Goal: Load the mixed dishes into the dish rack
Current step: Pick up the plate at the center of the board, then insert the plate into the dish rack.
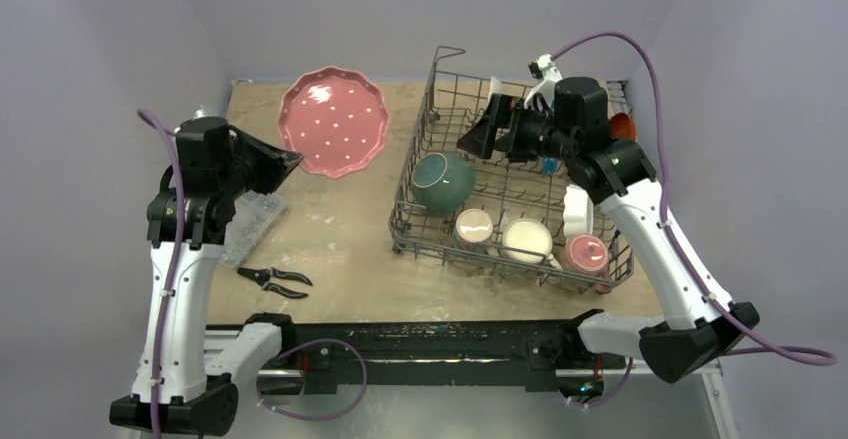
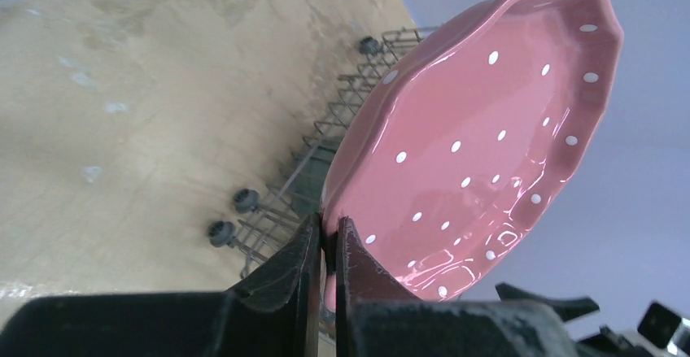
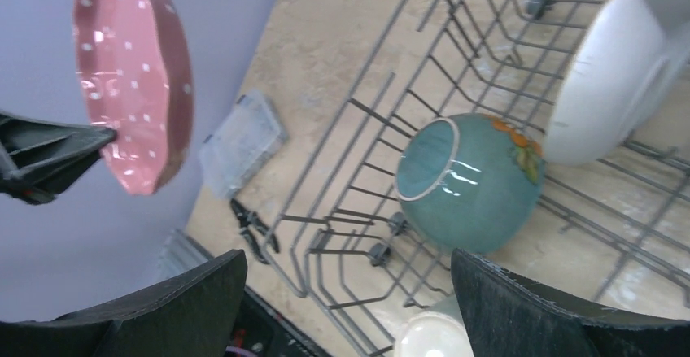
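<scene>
Robotics laboratory test cell: plain lilac-grey enclosure walls (image 1: 100, 39) surround a tan wooden tabletop (image 1: 350, 229); two white-and-black robot arms (image 1: 175, 299) with purple cables (image 1: 657, 89) are mounted on a black base rail (image 1: 430, 344).

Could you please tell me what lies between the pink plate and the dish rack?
Nothing: the top view shows only bare table between the pink plate and the dish rack.

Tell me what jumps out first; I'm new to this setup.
The pink dotted plate stands out, raised at the left with its rim pinched in the shut left gripper. At the right, the grey dish rack holds a teal bowl and mugs, the open right gripper hovering over it.
</scene>
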Robot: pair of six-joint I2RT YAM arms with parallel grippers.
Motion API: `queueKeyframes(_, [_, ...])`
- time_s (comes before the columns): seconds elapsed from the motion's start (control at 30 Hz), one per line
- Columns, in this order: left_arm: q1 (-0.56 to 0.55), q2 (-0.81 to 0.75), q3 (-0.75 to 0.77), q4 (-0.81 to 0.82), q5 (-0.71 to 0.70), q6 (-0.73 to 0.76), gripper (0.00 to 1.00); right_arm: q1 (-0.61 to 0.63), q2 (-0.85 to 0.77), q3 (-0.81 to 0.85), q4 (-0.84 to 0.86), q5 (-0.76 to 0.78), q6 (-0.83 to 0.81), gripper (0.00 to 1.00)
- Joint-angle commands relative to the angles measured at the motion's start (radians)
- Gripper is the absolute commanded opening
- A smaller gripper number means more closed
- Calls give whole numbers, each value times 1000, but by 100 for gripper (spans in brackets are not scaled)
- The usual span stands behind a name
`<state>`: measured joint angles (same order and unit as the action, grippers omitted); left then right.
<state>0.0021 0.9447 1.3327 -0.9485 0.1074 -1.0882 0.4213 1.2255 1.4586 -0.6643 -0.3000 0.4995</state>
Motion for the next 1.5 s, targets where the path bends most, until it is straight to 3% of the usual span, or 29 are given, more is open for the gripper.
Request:
queueKeyframes(0.0, [-103,32,105,209,100,-74,0,4,49,102,115,-148,119,98])
queueKeyframes(0.43, [-386,192,167,365,140,-123,0,5,108,149,164,-180,243,98])
queueKeyframes(0.6, [-483,228,188,399,133,-127,0,4,76,94,167,-161,281,92])
queueKeyframes(0.77, [-557,259,210,405,117,-116,0,5,22,22,224,-192,341,58])
queueKeyframes(0.87, [-584,279,230,398,117,-94,0,4,-8,-14,225,-203,364,27])
queueKeyframes(0.9, [-591,284,233,396,123,-84,0,5,-18,-25,227,-208,374,11])
queueKeyframes(0.93, [-595,287,232,398,133,-76,0,5,-29,-37,228,-212,385,0])
queueKeyframes(1.0, [-597,287,219,393,166,-52,0,4,-54,-59,232,-209,415,0])
queueKeyframes(1.07, [-597,270,195,387,176,-29,13,4,-86,-79,242,-187,447,0])
queueKeyframes(1.13, [-597,236,169,369,163,1,47,5,-128,-95,246,-149,483,0])
queueKeyframes(1.23, [-596,191,187,265,104,80,78,4,-173,-96,225,-68,513,0])
queueKeyframes(1.3, [-594,176,227,172,60,144,86,4,-192,-80,193,6,508,0])
queueKeyframes(1.47, [-574,133,279,11,-57,268,87,5,-191,10,74,245,384,0])
